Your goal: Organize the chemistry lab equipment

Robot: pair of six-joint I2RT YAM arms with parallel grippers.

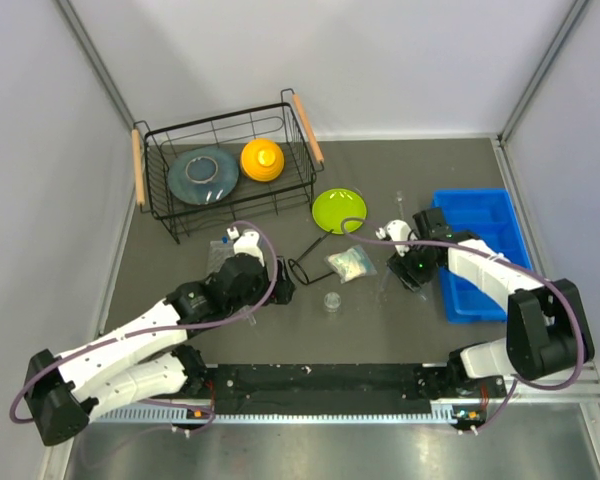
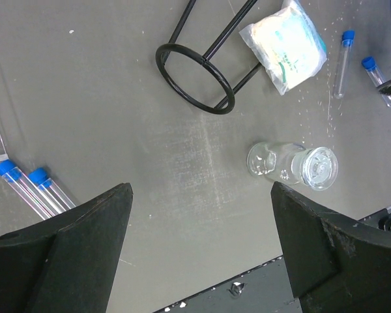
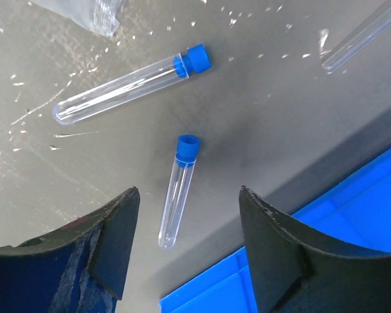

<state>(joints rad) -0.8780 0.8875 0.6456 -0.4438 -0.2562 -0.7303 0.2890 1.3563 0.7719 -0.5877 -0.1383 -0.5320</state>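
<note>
Right tool [image 3: 186,193] spread over short test tube [image 3: 174,205], blue bin [image 3: 365,222] alongside

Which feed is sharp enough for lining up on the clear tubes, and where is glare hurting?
Right wrist: sharp, the short clear blue-capped test tube crisp, white flecks on the grey table. Left wrist: sharp, but the crinkly clear packet is washed out. Top external: evenly lit, too coarse for this.
</note>
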